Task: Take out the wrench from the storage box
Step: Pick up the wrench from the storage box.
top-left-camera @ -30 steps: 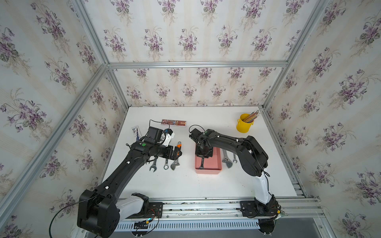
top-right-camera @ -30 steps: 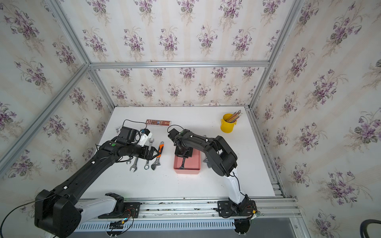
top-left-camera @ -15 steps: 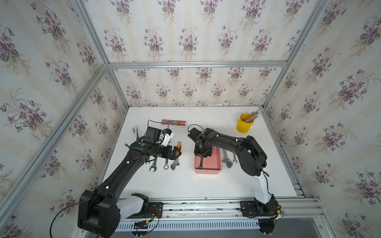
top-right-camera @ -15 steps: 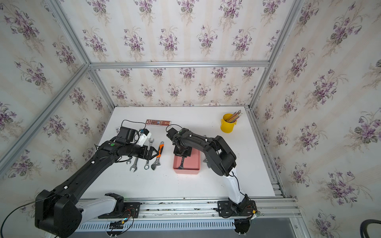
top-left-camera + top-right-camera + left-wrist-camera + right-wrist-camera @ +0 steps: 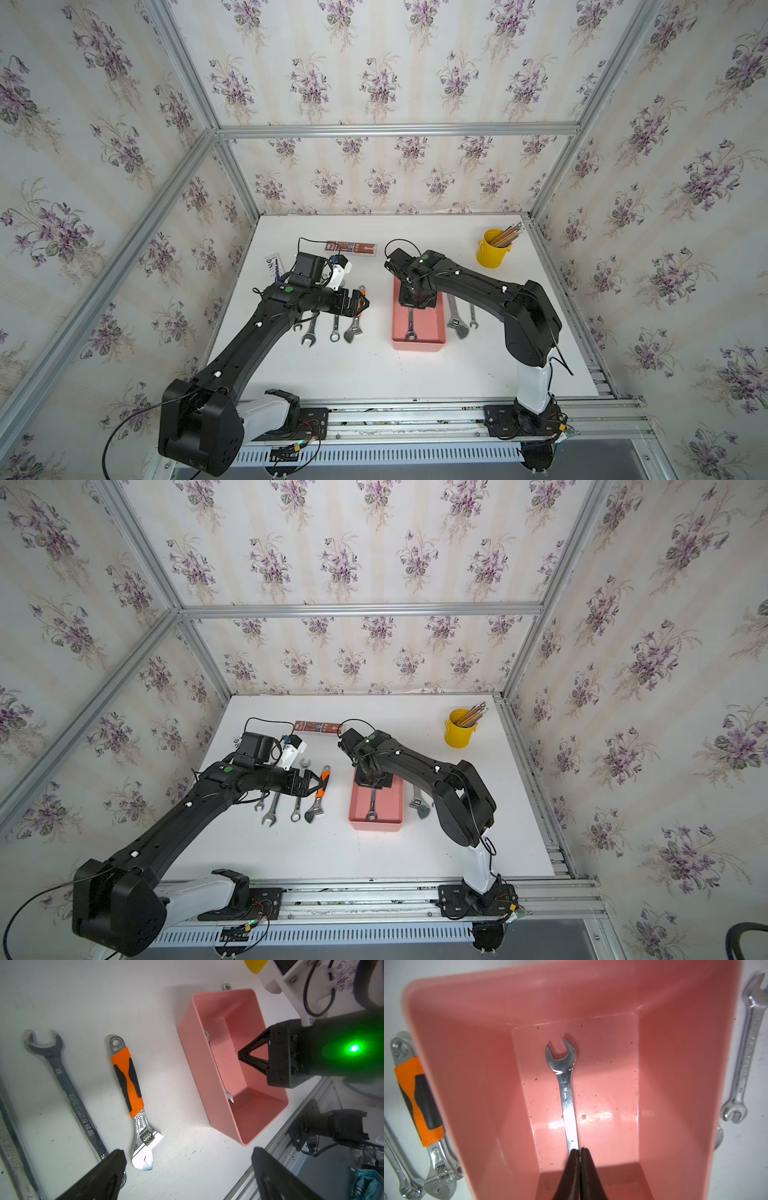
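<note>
The salmon-pink storage box [image 5: 432, 334] [image 5: 388, 812] [image 5: 467, 1084] [image 5: 197, 1068] stands mid-table. A silver open-ended wrench [image 5: 566, 1088] [image 5: 410, 326] [image 5: 371, 806] lies lengthwise on its floor. My right gripper [image 5: 580, 1150] [image 5: 239, 1053] reaches down into the box's far end. Its fingers are shut above the wrench's shaft, and the shaft's end is hidden under them. My left gripper [image 5: 188, 1150] [image 5: 361, 301] [image 5: 320, 779] hovers left of the box above a row of wrenches. It is open and holds nothing.
Left of the box lie an orange-handled adjustable wrench [image 5: 355, 322] [image 5: 128, 1084] and two combination wrenches [image 5: 309, 332] [image 5: 334, 328]. On its right are an adjustable wrench [image 5: 456, 320] and a small wrench [image 5: 472, 316] [image 5: 745, 1053]. A yellow cup of pencils [image 5: 492, 251] stands back right, a brown packet [image 5: 351, 248] at the back.
The right gripper's fingers have drawn fully together and risen above the wrench's shaft inside the box. The left arm has stayed put.
</note>
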`<state>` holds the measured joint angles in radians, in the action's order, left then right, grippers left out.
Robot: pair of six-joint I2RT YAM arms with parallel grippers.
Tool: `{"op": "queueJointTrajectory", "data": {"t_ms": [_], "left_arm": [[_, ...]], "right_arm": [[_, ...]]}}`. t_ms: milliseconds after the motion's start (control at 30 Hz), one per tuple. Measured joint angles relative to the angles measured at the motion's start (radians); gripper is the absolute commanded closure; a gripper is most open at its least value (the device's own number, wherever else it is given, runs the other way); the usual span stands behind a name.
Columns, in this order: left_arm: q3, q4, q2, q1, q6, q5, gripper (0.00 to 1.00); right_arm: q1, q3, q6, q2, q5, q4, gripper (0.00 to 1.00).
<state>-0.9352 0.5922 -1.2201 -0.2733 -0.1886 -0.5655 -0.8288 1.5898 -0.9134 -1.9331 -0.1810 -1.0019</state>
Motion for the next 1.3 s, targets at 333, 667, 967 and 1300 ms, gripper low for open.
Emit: {"op": "queueJointTrajectory", "data": {"t_ms": [333, 667, 967, 1300], "left_arm": [[-0.058, -0.034, -0.060, -0.054, -0.029, -0.009, 0.01], [-0.034, -0.029, -0.043, -0.054, -0.028, 0.016, 0.01], [-0.019, -0.028, -0.039, -0.054, -0.028, 0.025, 0.01], [-0.017, -0.024, -0.045, -0.054, -0.027, 0.038, 0.01]], "right_arm": [[0.017, -0.076, 0.053, 0.037, 0.025, 0.048, 0.70], [0.018, -0.092, 0.109, -0.069, 0.093, 0.153, 0.63], [0.023, -0.104, 0.127, -0.137, 0.114, 0.201, 0.66], [0.027, -0.144, 0.109, -0.158, 0.114, 0.250, 0.82]]}}
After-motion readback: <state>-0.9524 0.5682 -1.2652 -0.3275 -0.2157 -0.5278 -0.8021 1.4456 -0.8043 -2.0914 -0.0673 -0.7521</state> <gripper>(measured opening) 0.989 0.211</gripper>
